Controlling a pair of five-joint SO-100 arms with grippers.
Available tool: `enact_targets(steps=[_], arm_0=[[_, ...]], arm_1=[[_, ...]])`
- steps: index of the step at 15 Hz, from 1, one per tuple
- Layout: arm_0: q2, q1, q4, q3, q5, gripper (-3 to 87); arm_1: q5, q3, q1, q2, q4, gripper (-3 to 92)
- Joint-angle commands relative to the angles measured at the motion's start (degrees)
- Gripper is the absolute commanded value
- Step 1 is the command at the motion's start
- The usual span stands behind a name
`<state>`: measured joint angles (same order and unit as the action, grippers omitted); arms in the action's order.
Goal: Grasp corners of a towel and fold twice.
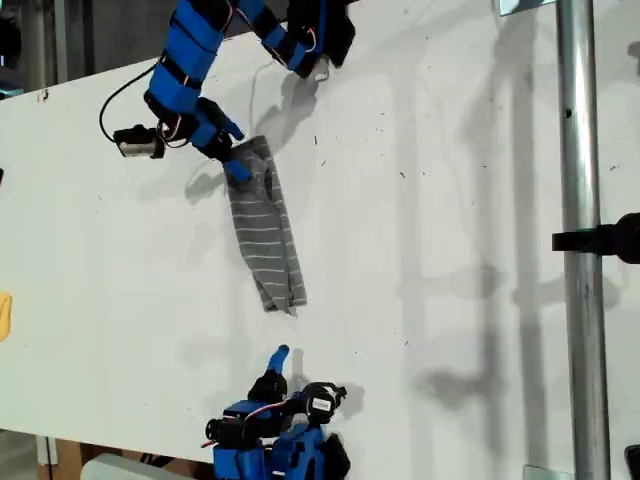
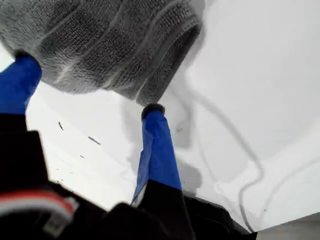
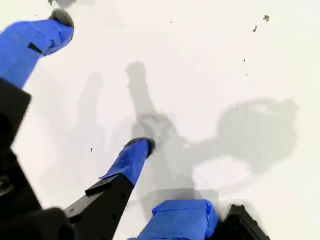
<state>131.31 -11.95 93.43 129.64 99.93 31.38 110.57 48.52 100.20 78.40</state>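
The towel [image 1: 265, 230] lies on the white table [image 1: 450, 200] folded into a narrow grey strip with thin white stripes, running from the upper arm toward the lower arm in the exterior view. Its corners cannot be told apart in the bunched ends. My first gripper [image 1: 232, 152] is at the strip's upper end. In the first wrist view my first gripper [image 2: 87, 95] stands open, blue fingertips [image 2: 152, 112] touching the rolled edge of the towel [image 2: 110, 45]. My second gripper [image 1: 279, 358] is below the strip's lower end, apart from it. It is open over bare table [image 3: 97, 87].
A metal pole [image 1: 576, 240] with a black clamp [image 1: 610, 238] crosses the exterior view's right side. A yellow object [image 1: 3, 315] sits at that view's left edge. A black cable [image 1: 110, 105] loops beside the first arm.
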Motion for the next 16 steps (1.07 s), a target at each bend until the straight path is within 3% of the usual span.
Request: enact_targets(steps=[1, 6, 10, 16], arm_0=[[10.02, 3.69, -1.05, 3.52, 3.78, 38.7], [12.92, 6.24, -5.98, 8.61, 5.27, 37.7], [13.27, 7.21, -10.02, 11.87, 4.75, 35.9], [17.31, 8.26, -11.25, 15.38, 5.45, 34.9]], arm_1=[[0.0, 3.08, 4.48, 9.05, 2.11, 40.5], [2.99, 7.56, -0.44, 11.69, -2.72, 38.9], [6.24, 2.37, -7.03, 0.7, -8.7, 36.3], [4.66, 2.11, -4.75, -6.59, -16.0, 28.4]])
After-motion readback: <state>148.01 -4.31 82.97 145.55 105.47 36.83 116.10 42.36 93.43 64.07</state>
